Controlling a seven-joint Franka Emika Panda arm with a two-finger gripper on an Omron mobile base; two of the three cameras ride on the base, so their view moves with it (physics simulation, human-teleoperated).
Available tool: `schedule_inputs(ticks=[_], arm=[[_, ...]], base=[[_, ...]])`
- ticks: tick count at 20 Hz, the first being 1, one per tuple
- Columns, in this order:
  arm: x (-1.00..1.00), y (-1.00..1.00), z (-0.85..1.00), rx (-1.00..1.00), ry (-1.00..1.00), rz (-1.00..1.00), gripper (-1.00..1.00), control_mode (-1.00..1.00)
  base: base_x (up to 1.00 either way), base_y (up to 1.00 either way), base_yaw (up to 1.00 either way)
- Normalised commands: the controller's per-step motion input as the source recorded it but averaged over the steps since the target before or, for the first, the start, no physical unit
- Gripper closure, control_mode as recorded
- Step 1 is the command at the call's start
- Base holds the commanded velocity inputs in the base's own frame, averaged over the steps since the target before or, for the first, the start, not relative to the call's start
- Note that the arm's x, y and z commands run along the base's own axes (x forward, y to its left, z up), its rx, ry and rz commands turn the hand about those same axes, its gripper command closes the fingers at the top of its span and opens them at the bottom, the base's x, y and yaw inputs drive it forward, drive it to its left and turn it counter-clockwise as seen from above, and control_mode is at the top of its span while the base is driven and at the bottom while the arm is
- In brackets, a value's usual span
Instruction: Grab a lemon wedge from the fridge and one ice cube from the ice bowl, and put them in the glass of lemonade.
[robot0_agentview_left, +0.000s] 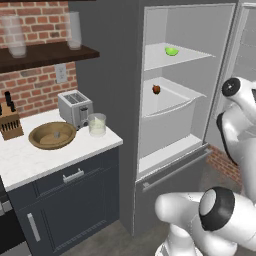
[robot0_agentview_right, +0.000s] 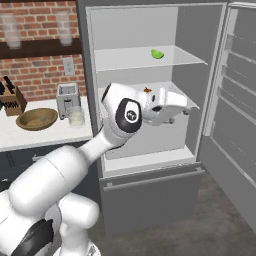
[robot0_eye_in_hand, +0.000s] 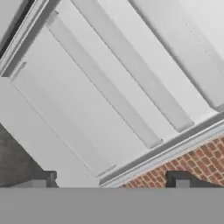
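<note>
Fridge open, lemon wedge on its upper shelf, my fingers spread wide and empty, aimed at the door racks; fetch step barely begun, next I must swing up toward that wedge.

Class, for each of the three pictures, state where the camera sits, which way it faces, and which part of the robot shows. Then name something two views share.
Left base view: behind the arm's left, facing the counter and the open fridge; arm links at lower right.
Right base view: behind its right, facing the fridge interior; arm reaches in from lower left.
Hand view: on the hand, facing the fridge door's shelf rails; open gripper at the bottom.
Both base views share the lemon wedge on the upper shelf.
</note>
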Motion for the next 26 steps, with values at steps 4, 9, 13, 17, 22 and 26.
schedule_inputs(ticks=[4,9,13,17,22,26], arm=[[0.02,0.78,-0.17,0.47,-0.36,0.03,-1.0,-1.0],[0.07,0.78,-0.16,0.49,-0.29,0.05,-1.0,-1.0],[0.0,0.78,-0.26,0.47,-0.27,0.05,-1.0,-1.0],[0.0,0.92,-0.59,0.39,-0.27,0.05,-1.0,-1.0],[-0.58,0.75,-0.21,0.19,-0.17,0.13,-1.0,-1.0],[-1.0,0.39,0.34,0.01,-0.05,0.24,-1.0,-1.0]], base=[[0.0,0.0,0.0],[0.0,0.0,0.0],[0.0,0.0,0.0],[0.0,0.0,0.0],[0.0,0.0,0.0],[0.0,0.0,0.0]])
